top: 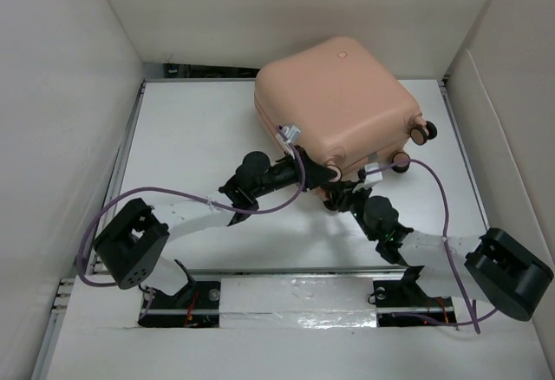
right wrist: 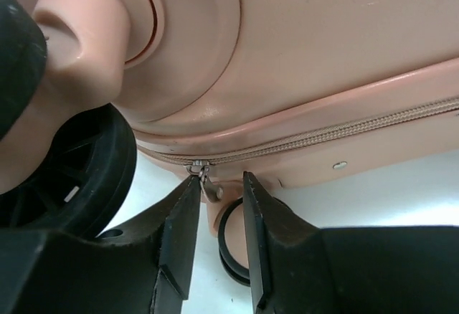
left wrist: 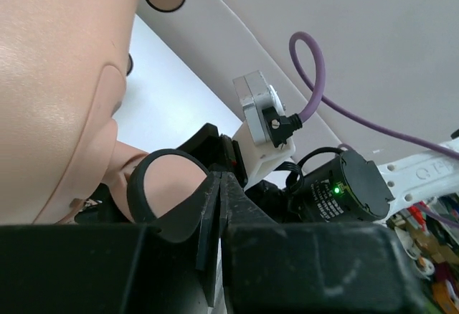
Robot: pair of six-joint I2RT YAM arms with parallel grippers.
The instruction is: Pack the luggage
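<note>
The peach-pink luggage [top: 334,107] lies closed on the white table at the back centre, its caster wheels [top: 423,131] on the right side. My left gripper [top: 305,170] is at its near edge, shut and empty [left wrist: 219,176], beside a pink-and-black wheel [left wrist: 166,185]. My right gripper [top: 340,191] is at the near left corner. In the right wrist view it [right wrist: 219,179] is open by a narrow gap, with the metal zipper pull [right wrist: 211,188] between the jaws, against the left finger [right wrist: 179,213]. The closed zip [right wrist: 330,133] runs right from there.
White walls [top: 61,94] enclose the table [top: 191,133] on left, back and right. Purple cables [top: 260,206] loop from both wrists. A wheel [right wrist: 231,246] sits just behind my right jaws, and a larger black wheel [right wrist: 75,178] to their left. The right wrist camera [left wrist: 259,117] is close to my left gripper.
</note>
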